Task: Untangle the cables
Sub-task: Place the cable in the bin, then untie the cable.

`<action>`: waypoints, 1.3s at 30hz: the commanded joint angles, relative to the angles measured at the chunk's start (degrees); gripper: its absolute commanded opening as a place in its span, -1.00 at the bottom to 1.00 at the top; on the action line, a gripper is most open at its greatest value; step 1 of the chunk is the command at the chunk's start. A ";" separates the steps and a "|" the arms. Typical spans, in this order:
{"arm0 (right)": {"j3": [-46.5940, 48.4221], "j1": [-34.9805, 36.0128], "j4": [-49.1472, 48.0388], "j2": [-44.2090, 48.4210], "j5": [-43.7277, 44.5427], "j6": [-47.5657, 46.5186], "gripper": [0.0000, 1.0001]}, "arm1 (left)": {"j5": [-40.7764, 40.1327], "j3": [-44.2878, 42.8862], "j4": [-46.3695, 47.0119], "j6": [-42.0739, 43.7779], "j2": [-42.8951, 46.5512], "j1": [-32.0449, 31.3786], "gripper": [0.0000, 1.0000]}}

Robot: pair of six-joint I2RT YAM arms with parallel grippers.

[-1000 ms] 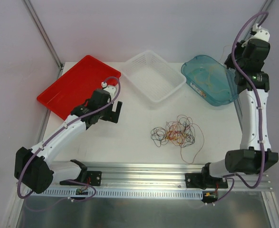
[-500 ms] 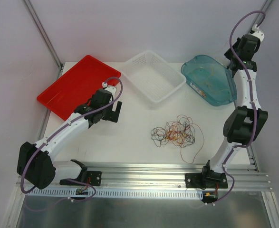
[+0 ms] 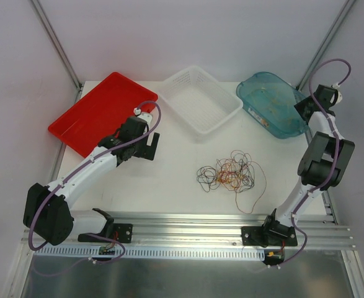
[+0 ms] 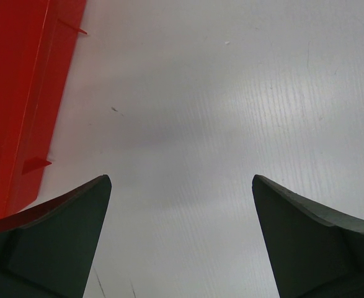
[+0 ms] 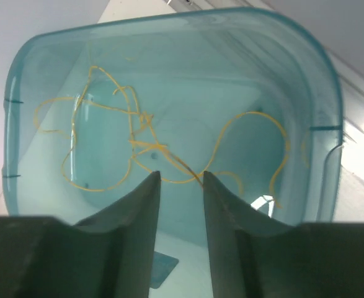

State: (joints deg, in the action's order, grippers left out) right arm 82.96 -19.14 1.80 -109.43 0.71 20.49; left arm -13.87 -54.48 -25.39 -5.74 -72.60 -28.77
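A tangle of thin yellow-orange, red and dark cables (image 3: 230, 172) lies on the white table right of centre, one loop trailing toward the near edge. A separate yellow cable (image 5: 132, 143) lies curled inside the teal bin (image 5: 169, 22). My right gripper (image 5: 180, 177) hangs over that bin (image 3: 256, 84) with its jaws a little apart; the yellow cable runs past its right fingertip (image 5: 208, 180) and nothing is clamped. My left gripper (image 4: 182, 180) stands wide open over bare table beside the red tray (image 4: 20, 93), far left of the tangle.
A red tray (image 3: 101, 112) sits at the back left, a white mesh basket (image 3: 200, 99) at the back middle, the teal bin at the back right. The left gripper (image 3: 149, 146) hovers near the tray's near corner. An aluminium rail runs along the near edge.
The right arm has folded down and its wrist has dropped beside the teal bin. Its jaws have parted from shut. The left arm has hardly moved.
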 commanded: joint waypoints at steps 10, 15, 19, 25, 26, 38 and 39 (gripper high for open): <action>10.73 0.76 18.49 9.22 6.75 -8.00 0.36 | 2.79 -0.10 1.04 -1.64 2.90 0.30 0.98; 10.13 5.32 26.23 16.51 5.11 -13.53 0.38 | 4.37 0.07 0.95 -2.17 5.53 0.30 0.98; 4.00 11.83 31.24 23.01 1.84 -14.60 0.38 | 7.17 0.07 0.95 -2.70 7.03 0.30 0.98; -15.50 23.08 30.19 35.32 -2.01 -10.92 0.38 | 16.13 0.07 2.18 -3.93 7.30 0.30 0.98; -18.16 24.31 30.28 36.90 -2.38 -10.48 0.37 | 19.55 0.16 2.53 -4.02 7.30 0.21 0.97; -45.25 37.93 22.47 45.45 -2.90 -3.09 0.33 | 23.36 1.56 3.50 -13.31 5.54 -9.01 0.96; -45.25 40.21 20.89 44.31 -4.73 -3.70 0.31 | 23.36 1.83 3.68 -14.38 5.45 -9.54 0.96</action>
State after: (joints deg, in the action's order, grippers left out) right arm 37.91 17.39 29.95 -63.24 -1.04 15.75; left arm 7.35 -53.78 -23.03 -14.57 -66.85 -36.88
